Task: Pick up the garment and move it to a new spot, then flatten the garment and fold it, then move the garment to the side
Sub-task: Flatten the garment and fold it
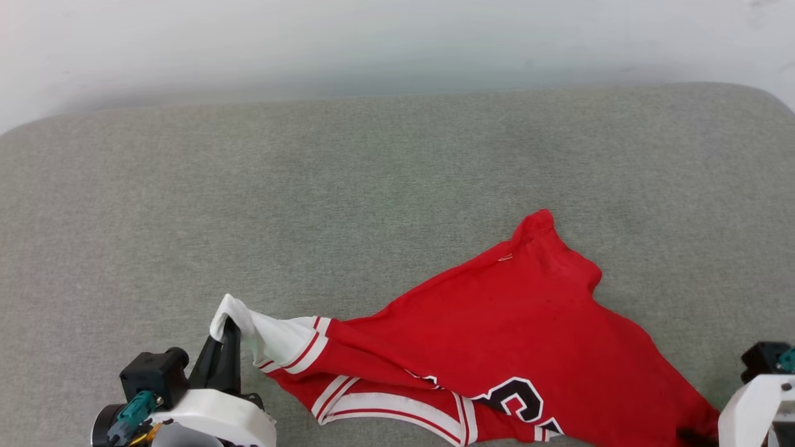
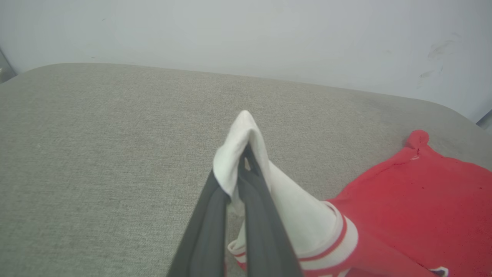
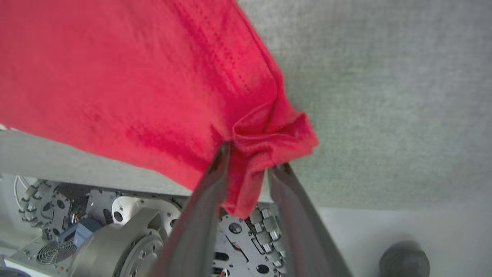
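The garment, a red jersey with white sleeves and black lettering, lies spread across the near right part of a grey padded surface. My left gripper is shut on the tip of a white sleeve and holds it up, so the cloth stretches to the left. In the right wrist view my right gripper has its fingers parted, with a bunched red corner of the garment lying loosely between them at the surface's front edge. My right forearm shows at the lower right of the head view.
The grey surface runs wide and bare to the left and back, up to a pale wall. Below its front edge the right wrist view shows the robot's base and a dark round object on the floor.
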Available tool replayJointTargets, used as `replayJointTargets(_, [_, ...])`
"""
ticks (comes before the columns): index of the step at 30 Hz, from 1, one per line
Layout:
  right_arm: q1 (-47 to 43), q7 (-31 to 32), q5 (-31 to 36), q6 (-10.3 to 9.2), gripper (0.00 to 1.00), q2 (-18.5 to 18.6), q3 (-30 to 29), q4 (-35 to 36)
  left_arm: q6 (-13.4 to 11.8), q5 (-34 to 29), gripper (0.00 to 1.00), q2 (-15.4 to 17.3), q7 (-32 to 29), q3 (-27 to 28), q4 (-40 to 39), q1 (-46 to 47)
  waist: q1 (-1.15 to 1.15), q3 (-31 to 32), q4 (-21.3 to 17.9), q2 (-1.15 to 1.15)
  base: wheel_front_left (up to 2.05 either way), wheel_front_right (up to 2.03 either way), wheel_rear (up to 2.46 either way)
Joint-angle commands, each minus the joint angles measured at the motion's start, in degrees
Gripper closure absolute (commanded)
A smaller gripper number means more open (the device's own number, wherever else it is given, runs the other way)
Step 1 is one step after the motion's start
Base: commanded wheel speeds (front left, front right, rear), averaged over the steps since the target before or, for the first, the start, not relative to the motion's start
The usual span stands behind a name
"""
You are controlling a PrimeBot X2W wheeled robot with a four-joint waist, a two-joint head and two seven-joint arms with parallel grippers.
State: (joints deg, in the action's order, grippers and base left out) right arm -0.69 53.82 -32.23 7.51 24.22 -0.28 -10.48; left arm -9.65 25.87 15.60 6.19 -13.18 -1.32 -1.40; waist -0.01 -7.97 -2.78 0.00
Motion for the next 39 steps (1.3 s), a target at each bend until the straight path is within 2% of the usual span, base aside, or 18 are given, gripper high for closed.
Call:
replayJointTargets(1, [-0.1, -3.3, 0.4, -0.04, 0.0, -0.7, -0.7, 1.0, -0.5, -0.2, 1.0, 0.1, -0.3, 0.0, -0.6, -0.6, 0.01, 0.0, -0.8, 0.0, 0.0, 0.0, 0.0])
replayJointTargets(4, [1.0, -13.0, 1.7, -0.04, 0.0, -2.0, -2.0, 3.1, -1.0, -0.5, 1.0, 0.6, -0.9, -0.1, -1.5, -0.8, 0.01, -0.3, -1.4, 0.0, 0.0, 0.0, 0.0])
replayJointTargets(9, [4.3, -32.7, 3.8, -0.04, 0.0, -4.3, -5.3, 4.9, -1.5, -0.8, 1.0, 0.6, -1.6, -0.4, -3.1, 0.2, 0.01, -1.4, -1.2, 0.0, 0.0, 0.0, 0.0])
replayJointTargets(11, [5.9, -38.9, 4.1, -0.04, 0.0, -4.7, -4.7, 5.0, -1.6, -1.7, 1.0, 1.0, -1.9, -0.8, -3.7, 0.9, 0.01, -2.2, -0.9, 0.0, 0.0, 0.0, 0.0])
replayJointTargets(13, [8.0, -42.7, 2.2, -0.04, 0.0, -4.9, -3.1, 4.8, -1.9, -1.9, 1.0, 0.7, -2.0, -1.3, -4.3, 1.5, 0.01, -3.1, -0.4, 0.0, 0.0, 0.0, 0.0])
replayJointTargets(15, [10.8, -43.7, 1.2, -0.04, 0.0, -3.7, -1.7, 3.6, -1.9, -2.1, 1.0, 0.5, -2.1, -1.6, -4.9, 2.2, 0.01, -4.2, 0.3, 0.0, 0.0, 0.0, 0.0])
replayJointTargets(17, [14.1, -42.2, -0.2, -0.03, 0.0, -3.2, 0.2, 2.4, -1.8, -2.5, 1.0, 0.2, -2.1, -2.2, -5.4, 3.3, 0.01, -5.5, 1.3, 0.0, 0.0, 0.0, 0.0])
replayJointTargets(20, [19.2, -36.4, -1.9, -0.04, 0.0, -1.2, 3.1, 0.2, -1.5, -3.1, 1.0, -0.4, -1.9, -3.1, -5.7, 5.0, 0.01, -8.0, 2.9, 0.0, 0.0, 0.0, 0.0])
replayJointTargets(22, [22.6, -30.3, -2.7, -0.03, 0.0, 0.9, 5.4, -0.9, -1.1, -3.3, 1.0, -1.0, -1.6, -4.0, -6.0, 6.4, 0.01, -10.0, 4.4, 0.0, 0.0, 0.0, 0.0])
replayJointTargets(27, [29.5, -14.8, -3.7, -0.04, 0.0, 3.5, 10.2, -2.3, -0.4, -3.7, 1.0, -2.4, -0.4, -5.5, -5.5, 9.5, 0.01, -14.1, 7.2, 0.0, 0.0, 0.0, 0.0])
replayJointTargets(30, [32.4, -8.9, -3.8, -0.03, 0.0, 3.6, 12.5, -2.6, 0.1, -3.7, 1.0, -3.2, 0.5, -6.2, -4.9, 11.0, 0.01, -16.1, 8.7, 0.0, 0.0, 0.0, 0.0])
replayJointTargets(33, [34.1, -5.9, -4.0, -0.03, 0.0, 3.4, 14.8, -3.9, 0.5, -3.5, 1.0, -3.9, 1.3, -6.4, -3.9, 12.0, 0.01, -17.4, 9.8, 0.0, 0.0, 0.0, 0.0])
replayJointTargets(39, [31.7, 2.4, -7.1, -0.03, 0.0, 2.3, 19.1, -10.6, 1.2, -2.7, 1.0, -4.7, 2.7, -6.9, -1.3, 13.1, 0.01, -17.9, 11.1, 0.0, 0.0, 0.0, 0.0])
